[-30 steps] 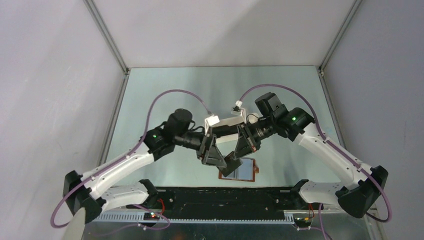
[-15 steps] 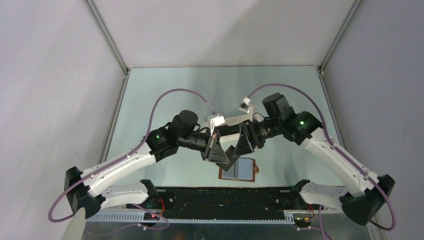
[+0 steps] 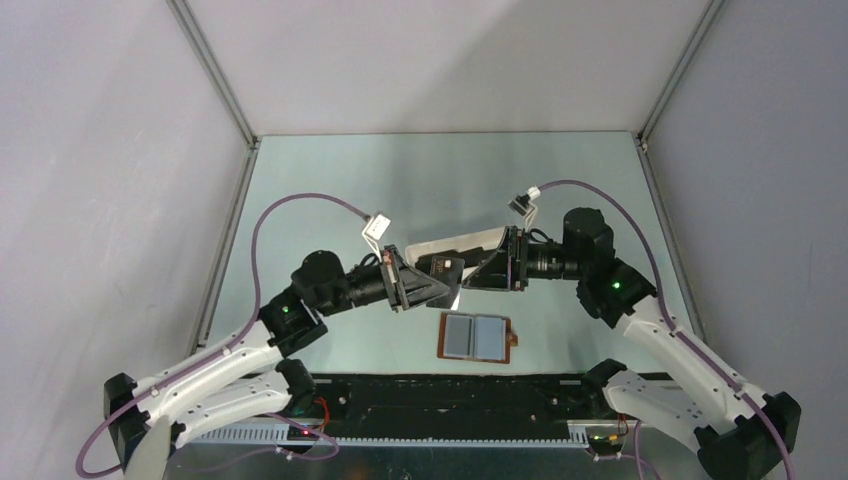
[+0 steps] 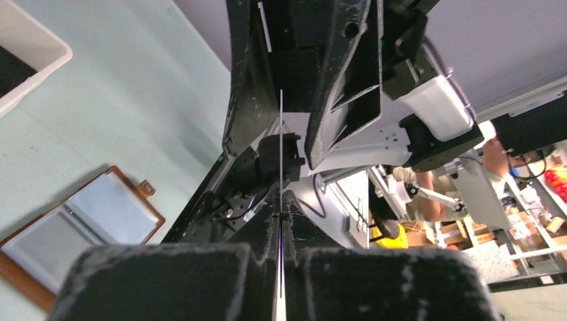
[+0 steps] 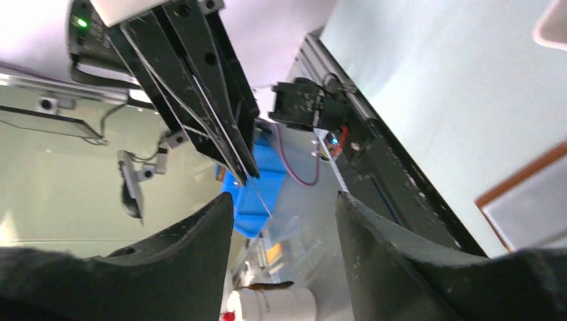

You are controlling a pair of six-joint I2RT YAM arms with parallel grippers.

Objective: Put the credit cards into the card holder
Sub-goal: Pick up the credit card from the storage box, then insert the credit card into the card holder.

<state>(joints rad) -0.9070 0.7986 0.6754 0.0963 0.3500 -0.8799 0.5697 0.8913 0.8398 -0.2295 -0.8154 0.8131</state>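
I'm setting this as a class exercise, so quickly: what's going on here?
The left gripper is shut on a card, held edge-on in the air above the table. The right gripper faces it, jaws open, holding nothing. The card holder lies open on the table below them, with no card visibly in it.

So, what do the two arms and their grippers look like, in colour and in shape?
The left arm and right arm have white shells, black joints and a small green light each. A purple cable loops along each. The left gripper and right gripper are black, with wedge-shaped fingers.
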